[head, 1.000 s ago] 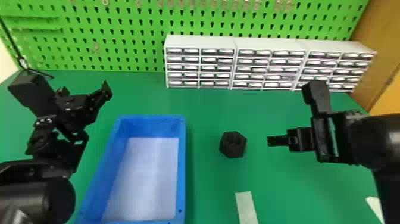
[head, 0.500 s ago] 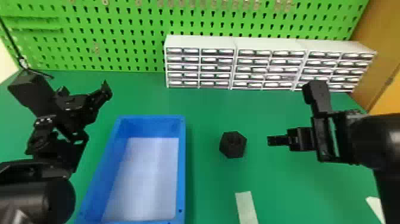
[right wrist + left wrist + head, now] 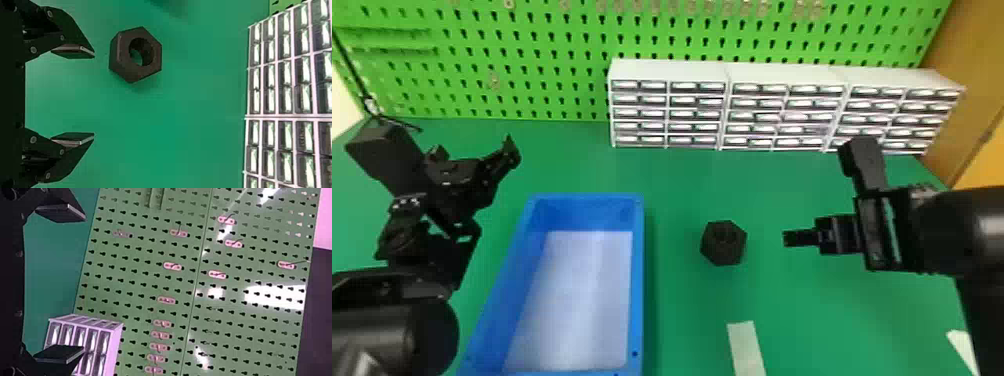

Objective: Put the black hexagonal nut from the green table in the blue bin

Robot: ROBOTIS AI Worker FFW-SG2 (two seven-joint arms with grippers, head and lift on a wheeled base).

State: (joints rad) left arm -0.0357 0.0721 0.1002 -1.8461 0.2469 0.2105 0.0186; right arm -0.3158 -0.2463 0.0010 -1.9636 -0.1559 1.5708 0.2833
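Your black hexagonal nut (image 3: 723, 252) lies on the green table (image 3: 797, 320), its hole facing up, between the blue bin (image 3: 637, 280) and your right pincer (image 3: 788, 238). That pincer is spread wide with nothing in its grip. From its wrist you see the nut beyond the fingertips, apart from both fingers and off centre: it sits roughly in line with one finger, well away from the other. In the head view, the pincer points across toward the nut and the bin.

Your left pincer (image 3: 474, 150) is parked on the bin's left side, its fingers also spread and empty. Behind the nut stand the white drawers (image 3: 693, 114), against the green pegboard (image 3: 532, 97).
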